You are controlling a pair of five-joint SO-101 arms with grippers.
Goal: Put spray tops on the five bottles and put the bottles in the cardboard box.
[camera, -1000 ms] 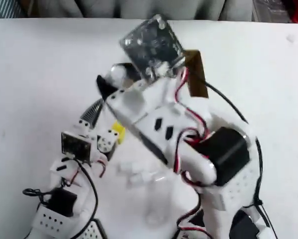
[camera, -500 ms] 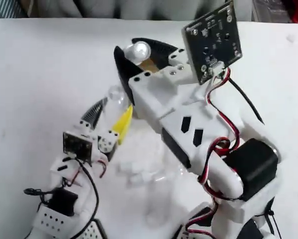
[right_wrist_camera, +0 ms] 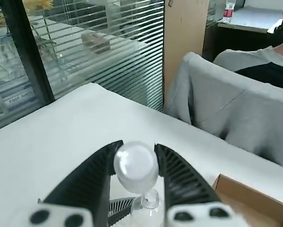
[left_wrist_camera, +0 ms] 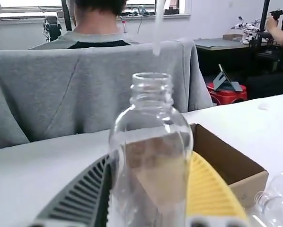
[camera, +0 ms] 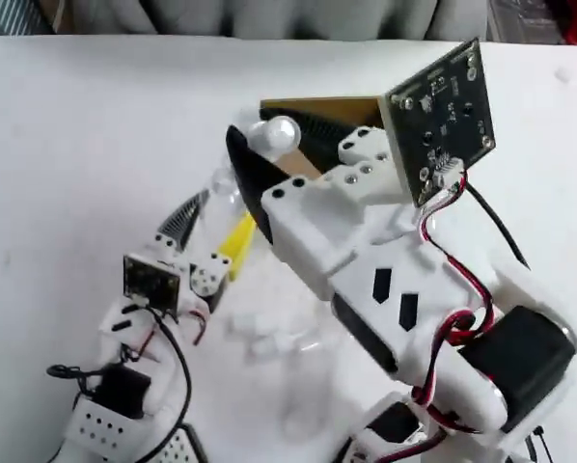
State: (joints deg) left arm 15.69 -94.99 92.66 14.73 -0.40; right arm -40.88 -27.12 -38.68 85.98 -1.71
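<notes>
Right gripper (camera: 274,136) shifted with spray top (right_wrist_camera: 136,165), bottle (left_wrist_camera: 151,156) below, white table (camera: 76,125), grey chair (left_wrist_camera: 61,90)

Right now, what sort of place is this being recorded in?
Probably an office or lab workroom: slatted window blinds, a desk with equipment farther back, and a white table as the work surface.

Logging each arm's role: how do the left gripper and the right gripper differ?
The left gripper has a grey and a yellow finger; the right gripper has black ones. The left gripper holds a clear bottle upright and uncapped; the right gripper holds a white spray top above it. Both are shut on a load.
</notes>
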